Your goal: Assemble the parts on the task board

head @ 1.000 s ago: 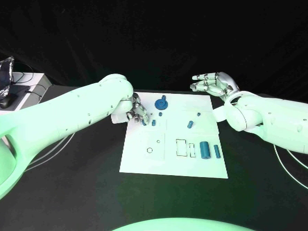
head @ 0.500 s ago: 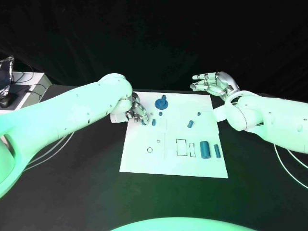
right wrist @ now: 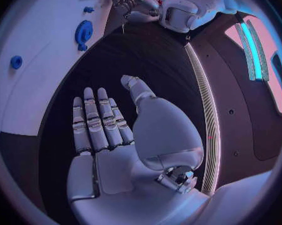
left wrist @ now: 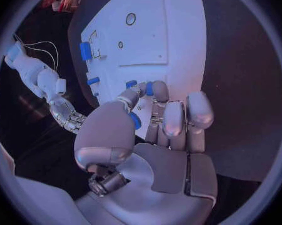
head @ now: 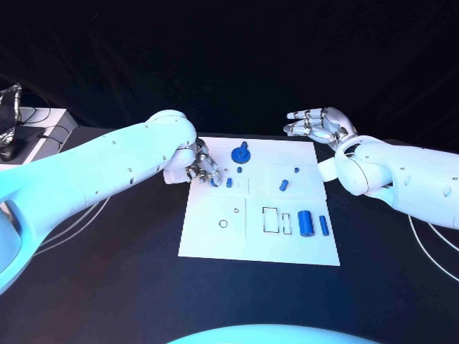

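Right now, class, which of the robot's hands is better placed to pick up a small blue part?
Left hand: it hovers at the white task board beside a small blue peg; right hand is beyond the board.

- Black bench [head: 105, 287] carries everything.
- White task board [head: 214, 240] lies flat on its middle.
- Small blue parts [head: 306, 223] lie on that board.

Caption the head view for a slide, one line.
Left hand reaches small blue parts at the white task board's far-left edge; right hand hovers open beyond its far-right corner.
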`<state>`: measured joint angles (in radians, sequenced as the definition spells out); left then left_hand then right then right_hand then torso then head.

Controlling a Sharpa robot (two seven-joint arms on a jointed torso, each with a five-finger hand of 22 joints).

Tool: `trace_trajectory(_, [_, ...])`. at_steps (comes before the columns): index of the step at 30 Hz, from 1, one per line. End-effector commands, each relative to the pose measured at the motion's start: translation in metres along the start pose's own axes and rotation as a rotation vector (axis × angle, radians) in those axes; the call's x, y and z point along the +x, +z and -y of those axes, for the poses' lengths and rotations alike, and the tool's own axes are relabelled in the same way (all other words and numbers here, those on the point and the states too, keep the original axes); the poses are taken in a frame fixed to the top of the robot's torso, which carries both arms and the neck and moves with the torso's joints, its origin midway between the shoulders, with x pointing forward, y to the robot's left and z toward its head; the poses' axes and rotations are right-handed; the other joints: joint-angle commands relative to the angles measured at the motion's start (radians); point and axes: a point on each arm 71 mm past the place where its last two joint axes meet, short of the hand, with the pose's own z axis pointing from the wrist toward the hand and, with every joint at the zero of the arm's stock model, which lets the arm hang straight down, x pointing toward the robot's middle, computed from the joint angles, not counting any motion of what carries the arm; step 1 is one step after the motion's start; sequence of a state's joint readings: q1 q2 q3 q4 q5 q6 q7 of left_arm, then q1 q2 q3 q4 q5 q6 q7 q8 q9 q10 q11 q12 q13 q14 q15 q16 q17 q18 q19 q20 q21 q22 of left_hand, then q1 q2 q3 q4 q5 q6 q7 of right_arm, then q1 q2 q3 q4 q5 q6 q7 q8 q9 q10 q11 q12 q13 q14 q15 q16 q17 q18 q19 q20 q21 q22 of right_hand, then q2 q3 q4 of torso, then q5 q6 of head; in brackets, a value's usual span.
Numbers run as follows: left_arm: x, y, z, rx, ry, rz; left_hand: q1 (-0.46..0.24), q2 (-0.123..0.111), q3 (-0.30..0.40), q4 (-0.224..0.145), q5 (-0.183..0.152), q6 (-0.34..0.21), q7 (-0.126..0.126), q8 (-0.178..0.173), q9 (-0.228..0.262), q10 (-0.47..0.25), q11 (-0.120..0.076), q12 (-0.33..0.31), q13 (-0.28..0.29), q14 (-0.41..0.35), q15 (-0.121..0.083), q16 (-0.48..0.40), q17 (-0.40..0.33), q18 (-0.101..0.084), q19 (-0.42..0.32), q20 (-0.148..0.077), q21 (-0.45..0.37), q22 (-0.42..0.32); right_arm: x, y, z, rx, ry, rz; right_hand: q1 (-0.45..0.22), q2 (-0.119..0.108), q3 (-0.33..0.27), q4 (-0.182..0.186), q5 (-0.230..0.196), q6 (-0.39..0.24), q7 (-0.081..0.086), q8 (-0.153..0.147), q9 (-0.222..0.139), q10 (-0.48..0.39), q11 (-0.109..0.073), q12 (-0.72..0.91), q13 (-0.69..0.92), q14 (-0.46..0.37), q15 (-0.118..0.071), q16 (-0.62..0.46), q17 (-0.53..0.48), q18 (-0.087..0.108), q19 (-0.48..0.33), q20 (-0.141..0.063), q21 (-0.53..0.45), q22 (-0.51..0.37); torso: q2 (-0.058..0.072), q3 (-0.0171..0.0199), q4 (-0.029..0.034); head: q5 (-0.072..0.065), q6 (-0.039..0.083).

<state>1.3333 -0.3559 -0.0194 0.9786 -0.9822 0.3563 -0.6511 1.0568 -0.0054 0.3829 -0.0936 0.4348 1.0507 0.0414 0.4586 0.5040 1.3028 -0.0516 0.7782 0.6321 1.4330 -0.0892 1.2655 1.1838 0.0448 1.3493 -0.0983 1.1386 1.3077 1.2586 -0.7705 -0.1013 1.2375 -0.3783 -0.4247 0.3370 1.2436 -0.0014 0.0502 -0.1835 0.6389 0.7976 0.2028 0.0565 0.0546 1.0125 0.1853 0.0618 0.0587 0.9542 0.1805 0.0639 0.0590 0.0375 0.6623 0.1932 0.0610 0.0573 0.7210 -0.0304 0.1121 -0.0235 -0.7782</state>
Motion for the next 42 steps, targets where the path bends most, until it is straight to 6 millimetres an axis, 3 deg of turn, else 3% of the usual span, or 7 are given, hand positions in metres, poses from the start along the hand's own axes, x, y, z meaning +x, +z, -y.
trace_trajectory(1, [0.009, 0.005, -0.005, -0.027, 0.024, -0.028, 0.023, 0.037, 0.074, -0.058, 0.002, 0.035, -0.031, 0.006, 0.001, -0.003, -0.008, -0.005, 0.001, 0.007, -0.002, 0.004, 0.001, -0.006, -0.001, -0.008, 0.005, 0.117, 0.002, 0.0, -0.001, -0.014, -0.001, -0.019, -0.007, -0.002, -0.001, -0.004, 0.004, 0.005, 0.027, -0.003, 0.001, 0.006, -0.002, -0.003, -0.001, -0.003, -0.001, -0.006, -0.001, -0.018, -0.006, 0.001, -0.004, -0.001, 0.0, 0.0004, 0.0, 0.0, 0.0])
trace_trajectory(15, [0.011, 0.006, 0.001, -0.026, 0.026, -0.045, 0.018, 0.025, 0.06, -0.06, 0.011, 0.036, -0.034, 0.01, 0.003, -0.004, -0.008, -0.001, 0.004, 0.008, -0.001, 0.005, 0.004, -0.003, -0.005, -0.001, -0.003, 0.114, 0.002, 0.0, -0.002, -0.015, -0.003, -0.02, -0.007, -0.002, -0.001, -0.004, 0.004, 0.005, 0.027, -0.003, 0.001, 0.006, -0.002, -0.003, -0.001, -0.003, -0.001, -0.006, -0.001, -0.018, -0.006, 0.001, -0.004, -0.001, 0.0, 0.0002, 0.0, -0.002, -0.002])
trace_trajectory(17, [0.012, 0.006, 0.002, -0.025, 0.026, -0.049, 0.015, 0.011, 0.061, -0.049, 0.021, 0.04, -0.036, 0.012, 0.002, -0.001, -0.009, -0.001, 0.009, 0.009, -0.002, 0.01, 0.011, -0.001, -0.001, 0.001, 0.003, 0.116, 0.002, 0.0, -0.002, -0.015, -0.003, -0.02, -0.007, -0.002, -0.001, -0.004, 0.004, 0.005, 0.027, -0.003, 0.001, 0.006, -0.002, -0.003, -0.001, -0.003, -0.001, -0.006, -0.001, -0.018, -0.006, 0.001, -0.004, -0.001, 0.0, 0.0003, -0.0002, -0.002, -0.002])
trace_trajectory(22, [0.013, 0.006, 0.004, -0.022, 0.024, -0.048, 0.013, 0.008, 0.037, -0.026, 0.019, 0.043, -0.042, 0.013, 0.002, 0.002, -0.011, -0.002, 0.016, 0.01, -0.001, 0.011, 0.014, -0.002, 0.0, 0.001, 0.005, 0.117, 0.003, 0.0, -0.002, -0.015, -0.003, -0.021, -0.007, -0.002, -0.001, -0.004, 0.004, 0.005, 0.027, -0.003, 0.001, 0.006, -0.002, -0.003, -0.001, -0.003, -0.001, -0.006, -0.001, -0.018, -0.006, 0.001, -0.004, -0.001, 0.0, -0.0003, -0.0002, -0.002, -0.002])
trace_trajectory(31, [0.012, 0.006, 0.005, -0.016, 0.01, -0.029, 0.028, 0.026, -0.106, 0.039, 0.011, 0.051, -0.05, 0.008, -0.006, 0.005, -0.013, -0.003, 0.027, 0.012, -0.005, 0.013, 0.017, -0.005, 0.003, -0.002, 0.01, 0.118, 0.002, 0.0, -0.002, -0.015, -0.003, -0.021, -0.007, -0.002, 0.0, -0.006, 0.004, 0.006, 0.026, -0.003, 0.001, 0.007, -0.003, -0.003, -0.001, -0.003, -0.001, -0.006, -0.001, -0.018, -0.007, 0.001, -0.004, -0.001, 0.001, -0.0003, -0.0002, -0.005, -0.002])
trace_trajectory(37, [0.011, 0.006, 0.006, -0.013, 0.004, -0.018, 0.022, 0.023, -0.171, 0.071, 0.003, 0.056, -0.051, 0.007, -0.009, 0.006, -0.013, -0.004, 0.03, 0.011, -0.004, 0.012, 0.017, -0.005, 0.004, -0.002, 0.01, 0.118, 0.002, 0.0, -0.002, -0.015, -0.003, -0.021, -0.007, -0.002, 0.0, -0.006, 0.004, 0.006, 0.026, -0.003, 0.001, 0.007, -0.003, -0.003, -0.001, -0.003, -0.001, -0.006, -0.001, -0.018, -0.007, 0.001, -0.004, -0.001, 0.0, -0.0001, 0.0, -0.005, -0.002])
trace_trajectory(42, [0.011, 0.006, 0.005, -0.013, 0.002, -0.013, 0.045, 0.034, -0.303, 0.116, 0.001, 0.062, -0.052, 0.002, -0.016, 0.005, -0.014, -0.003, 0.032, 0.011, -0.005, 0.012, 0.016, -0.004, 0.004, -0.003, 0.01, 0.118, 0.002, -0.001, -0.002, -0.015, -0.003, -0.021, -0.007, -0.002, 0.0, -0.006, 0.004, 0.006, 0.026, -0.003, 0.001, 0.007, -0.003, -0.003, -0.001, -0.003, -0.001, -0.006, -0.001, -0.018, -0.007, 0.001, -0.004, -0.001, 0.0, -0.0002, 0.0, -0.005, -0.002])
